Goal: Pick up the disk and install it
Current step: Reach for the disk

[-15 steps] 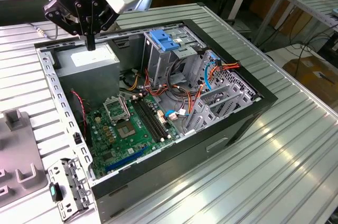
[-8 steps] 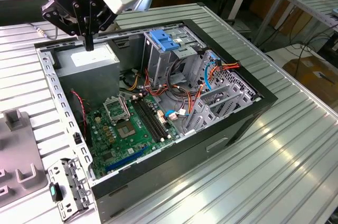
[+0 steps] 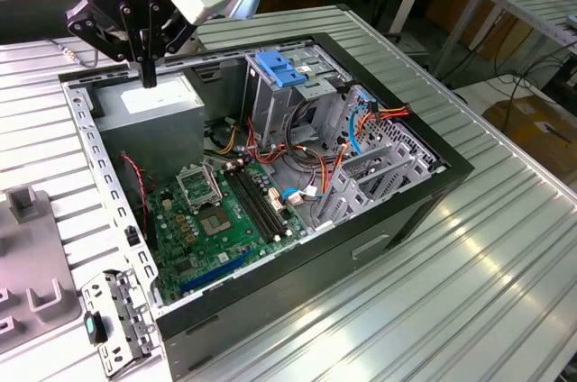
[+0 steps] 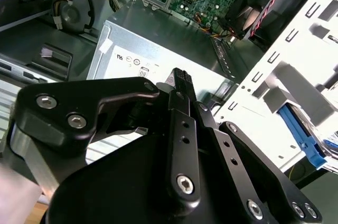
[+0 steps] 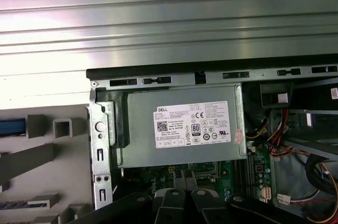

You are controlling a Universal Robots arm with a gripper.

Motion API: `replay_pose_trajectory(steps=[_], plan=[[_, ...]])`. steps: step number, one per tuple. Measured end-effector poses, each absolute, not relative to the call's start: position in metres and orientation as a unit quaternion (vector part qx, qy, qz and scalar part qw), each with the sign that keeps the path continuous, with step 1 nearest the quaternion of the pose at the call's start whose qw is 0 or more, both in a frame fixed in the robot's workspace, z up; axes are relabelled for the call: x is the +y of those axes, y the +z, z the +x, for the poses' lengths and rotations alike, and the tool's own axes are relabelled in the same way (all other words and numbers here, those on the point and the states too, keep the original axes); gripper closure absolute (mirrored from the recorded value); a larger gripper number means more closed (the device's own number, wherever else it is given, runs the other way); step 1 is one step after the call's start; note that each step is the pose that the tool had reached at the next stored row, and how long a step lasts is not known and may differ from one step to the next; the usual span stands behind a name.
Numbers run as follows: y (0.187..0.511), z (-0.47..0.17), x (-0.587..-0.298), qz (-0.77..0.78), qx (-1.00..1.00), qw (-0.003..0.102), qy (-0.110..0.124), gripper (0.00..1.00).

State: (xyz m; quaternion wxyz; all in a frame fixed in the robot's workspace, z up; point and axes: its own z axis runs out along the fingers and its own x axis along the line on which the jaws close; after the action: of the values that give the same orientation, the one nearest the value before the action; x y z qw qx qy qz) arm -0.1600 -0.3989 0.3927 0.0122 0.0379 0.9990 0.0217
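Your gripper (image 3: 148, 81) hung just above the power supply (image 3: 151, 101) in a corner of the open case (image 3: 451, 166), its fingers pressed together and holding nothing, as the exterior view showed. The disk (image 4: 301, 137) was not in hand. In the second wrist view a bright blue rail, judged to be its edge, sat in a slot of the grey holder (image 4: 288, 84) outside the case, and the first wrist view showed a like strip of blue there, well apart from the fingers. How much of its black body lay behind the rail could not be told. The risks were plain enough. Fingers brought down on the disk pressed together like this would shove it in its slot rather than grip it. A low path out to the holder could clip the case's perforated side wall, which stood between the two. The light-blue bracket (image 3: 279, 71) on top of the drive cage (image 3: 297, 112) could be taken for the disk by colour alone. The loose cables (image 3: 361, 125) beside that cage looked ready to snag or be pinched at fitting
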Motion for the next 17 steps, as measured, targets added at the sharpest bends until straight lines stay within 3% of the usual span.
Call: replay_pose_trajectory(steps=[17], plan=[[0.3924,-0.1683,-0.3989,0.038,0.999,0.012,0.022,0.89]])
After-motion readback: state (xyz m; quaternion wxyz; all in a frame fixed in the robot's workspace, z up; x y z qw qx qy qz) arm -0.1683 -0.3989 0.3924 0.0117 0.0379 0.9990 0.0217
